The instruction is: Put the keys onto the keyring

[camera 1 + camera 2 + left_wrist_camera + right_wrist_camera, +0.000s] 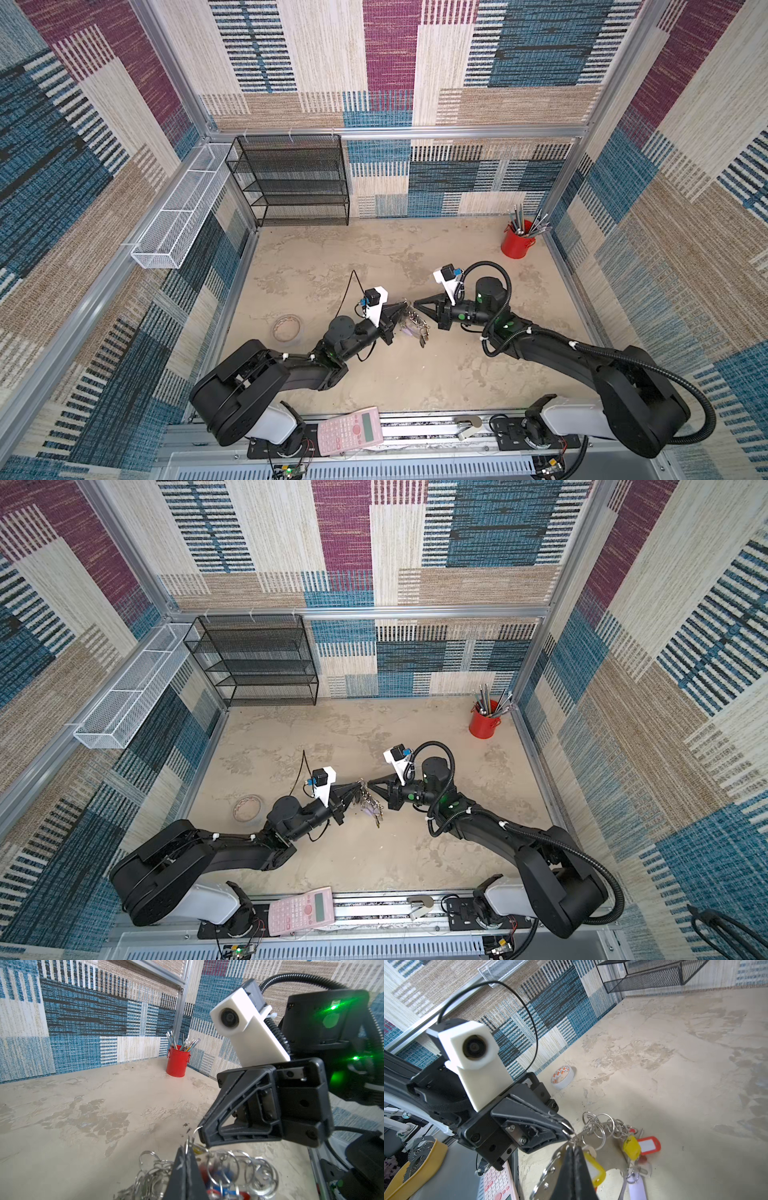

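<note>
In both top views the two grippers meet tip to tip at the table's middle, over the keyring. The keyring is a flat grey plate hung with silver rings, keys and red, yellow and pale tags. My right gripper is shut on a thin silver ring by the plate's holed end. My left gripper is shut on a thin silver ring beside the plate's end. The yellow tag close behind my right fingers looks like the tag of the keys, though its link to that ring is hidden.
A roll of tape lies left of my left arm. A red cup of pens stands at the back right. A black mesh shelf and a white wire basket are at the back left. A pink calculator lies on the front rail.
</note>
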